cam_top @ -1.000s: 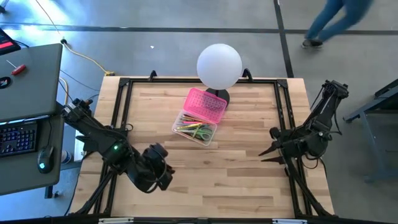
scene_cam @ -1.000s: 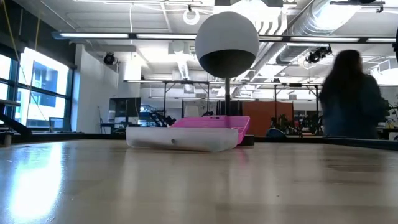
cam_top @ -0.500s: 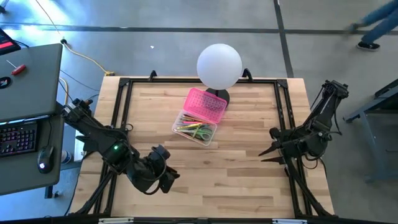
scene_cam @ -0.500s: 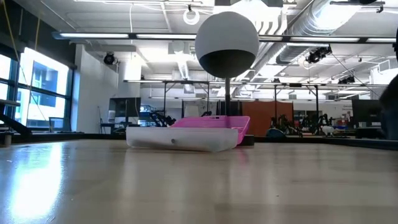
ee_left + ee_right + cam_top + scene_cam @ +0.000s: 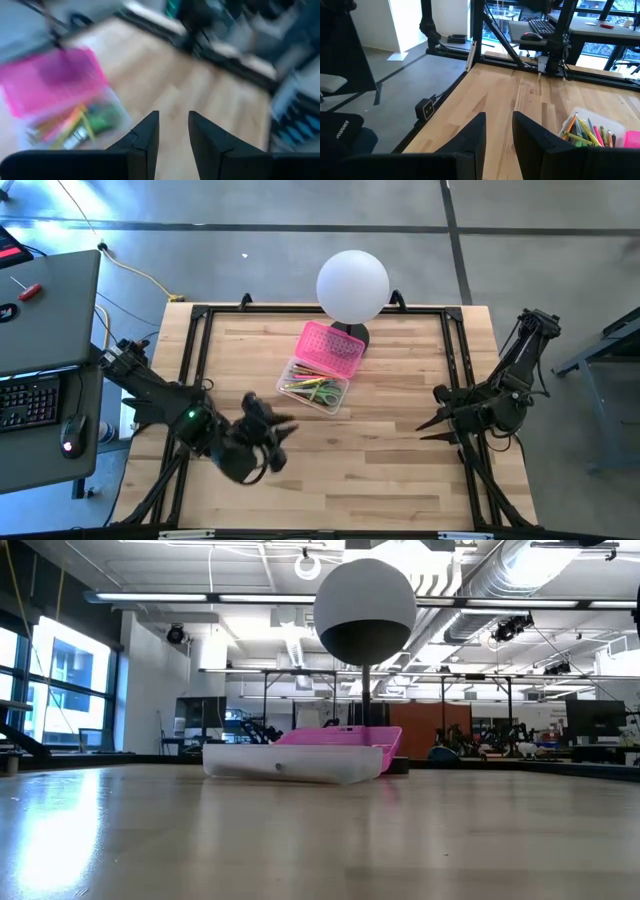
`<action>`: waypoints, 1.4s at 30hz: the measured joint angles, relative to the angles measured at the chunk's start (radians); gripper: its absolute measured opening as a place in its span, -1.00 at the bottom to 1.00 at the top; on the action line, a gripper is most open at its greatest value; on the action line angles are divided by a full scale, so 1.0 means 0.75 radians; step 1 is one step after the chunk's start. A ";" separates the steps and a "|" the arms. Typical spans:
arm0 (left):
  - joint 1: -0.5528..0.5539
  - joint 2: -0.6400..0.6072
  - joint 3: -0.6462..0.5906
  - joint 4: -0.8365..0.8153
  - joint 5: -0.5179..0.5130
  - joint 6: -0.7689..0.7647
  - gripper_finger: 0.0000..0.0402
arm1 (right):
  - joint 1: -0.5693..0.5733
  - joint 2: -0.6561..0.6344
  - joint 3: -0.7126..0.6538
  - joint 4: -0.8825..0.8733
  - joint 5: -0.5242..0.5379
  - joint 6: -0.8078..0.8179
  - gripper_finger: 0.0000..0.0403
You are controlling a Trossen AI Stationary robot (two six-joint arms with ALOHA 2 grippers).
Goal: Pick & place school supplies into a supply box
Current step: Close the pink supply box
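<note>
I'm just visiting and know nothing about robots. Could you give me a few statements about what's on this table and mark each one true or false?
1. The supply box lies open, its pink lid folded back. True.
2. Pencils are scattered across the table. False: the school supplies lie inside the box.
3. The left gripper grips a pencil. False: it holds nothing.
4. The right gripper stays near the table's right edge. True.
5. A white globe lamp stands behind the box. True.

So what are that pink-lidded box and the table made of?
The supply box looks like plastic: a see-through base showing the pens inside, and a hot-pink dotted lid folded open. The table seems to be pale wood, with plank seams and grain, and a slight sheen in the low view.
</note>
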 joint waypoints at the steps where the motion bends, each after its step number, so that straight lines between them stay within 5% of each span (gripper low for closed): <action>1: 0.022 -0.001 0.002 0.004 -0.048 0.000 -0.32 | 0.000 0.000 0.000 0.000 0.000 0.000 -0.63; 6: 0.121 0.000 0.001 -0.009 -0.070 0.029 -0.32 | 0.000 0.000 0.000 0.000 -0.001 0.000 -0.63; 23: 0.405 0.009 0.001 -0.009 0.179 0.148 -0.32 | 0.000 0.000 0.000 0.000 -0.002 -0.001 -0.63; 37: 0.428 0.092 0.002 -0.005 0.558 0.185 -0.32 | 0.000 0.001 0.000 0.000 -0.003 -0.001 -0.63; 42: 0.427 0.124 0.002 0.025 0.547 0.189 -0.32 | 0.000 0.001 0.000 0.001 -0.002 -0.001 -0.63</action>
